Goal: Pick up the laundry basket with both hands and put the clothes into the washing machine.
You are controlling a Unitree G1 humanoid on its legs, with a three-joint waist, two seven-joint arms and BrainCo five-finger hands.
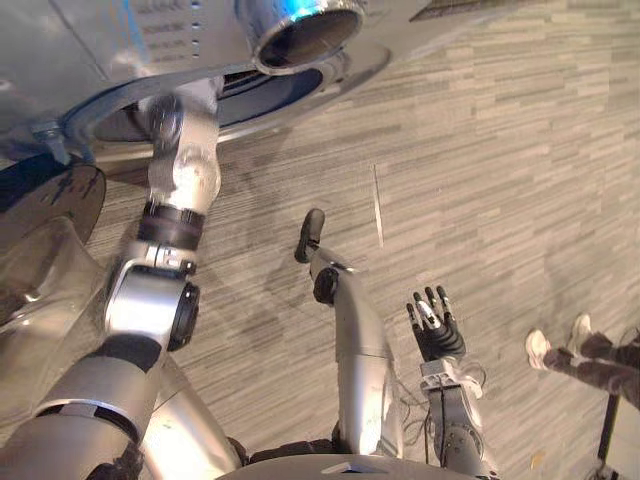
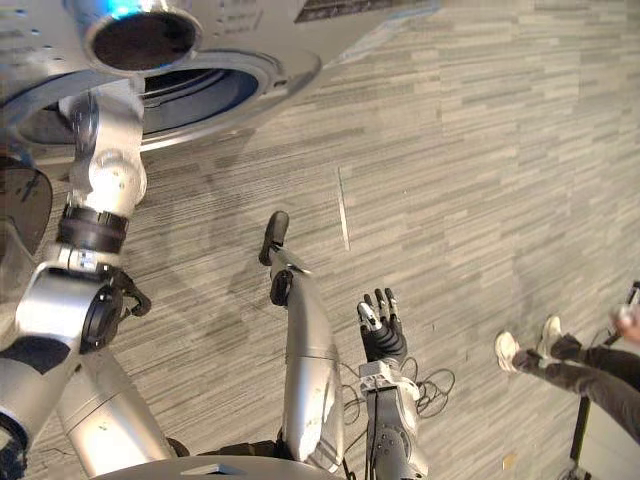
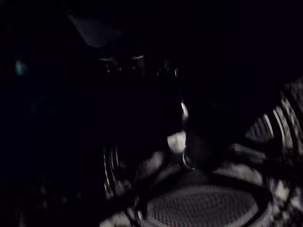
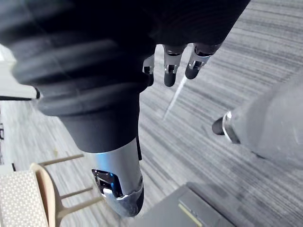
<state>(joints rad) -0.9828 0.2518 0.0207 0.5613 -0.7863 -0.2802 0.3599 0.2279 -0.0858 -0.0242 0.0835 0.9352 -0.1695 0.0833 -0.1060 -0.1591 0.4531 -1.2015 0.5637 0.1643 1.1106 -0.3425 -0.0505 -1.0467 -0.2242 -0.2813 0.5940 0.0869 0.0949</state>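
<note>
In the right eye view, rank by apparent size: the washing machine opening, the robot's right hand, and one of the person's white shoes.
1. washing machine opening
2. right hand
3. white shoe, smaller; the hand is nearer the camera, so this gap is unsure.

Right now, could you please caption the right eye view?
Left arm reaches into the washer; open right hand hangs over the floor.

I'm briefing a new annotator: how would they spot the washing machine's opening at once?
Follow the grey striped floor to the silver washing machine at the top left. Its opening is the round dark hole ringed in silver, the one thing the robot's left arm reaches into.
</note>
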